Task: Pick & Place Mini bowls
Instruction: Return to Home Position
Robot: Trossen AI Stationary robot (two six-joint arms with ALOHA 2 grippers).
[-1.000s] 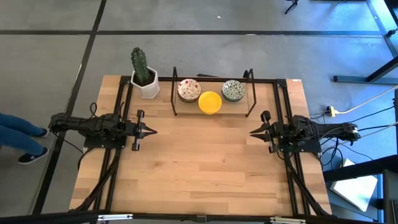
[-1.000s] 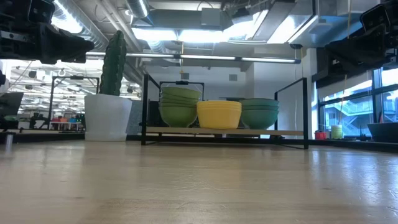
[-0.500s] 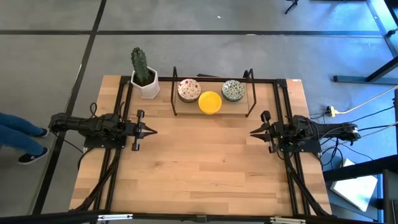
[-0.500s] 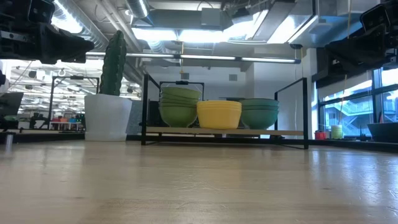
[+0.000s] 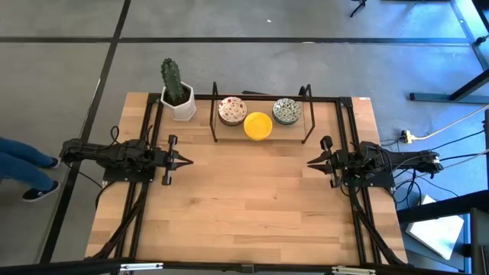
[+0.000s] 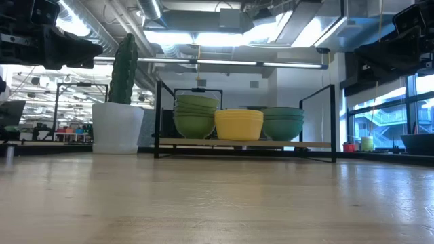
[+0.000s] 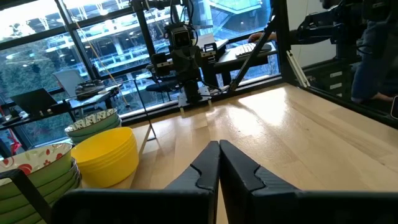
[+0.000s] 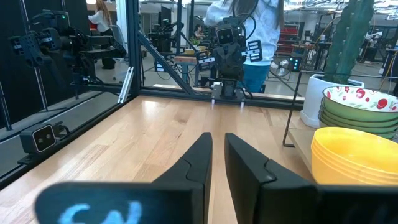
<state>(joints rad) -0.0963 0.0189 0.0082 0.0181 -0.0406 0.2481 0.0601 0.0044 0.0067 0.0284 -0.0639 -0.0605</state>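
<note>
Three stacks of mini bowls stand on the wooden shelf of a black wire rack (image 5: 215, 114) at the table's far middle. One stack is red-speckled (image 5: 232, 111), one plain yellow (image 5: 258, 126) and one has a dark blue-green pattern (image 5: 286, 111). My left gripper (image 5: 189, 161) hovers level at the table's left, pointing right, shut and empty (image 7: 219, 143). At the table's right my right gripper (image 5: 309, 162) faces it. Its fingertips stand a narrow slit apart with nothing between them (image 8: 217, 135). Both grippers are well short of the rack.
A cactus in a white pot (image 5: 177, 98) stands left of the rack at the far left. Black frame rails (image 5: 153, 137) run along both table sides. A person's legs (image 5: 23, 164) show beyond the left edge. The near half of the wooden table (image 5: 252, 214) is bare board.
</note>
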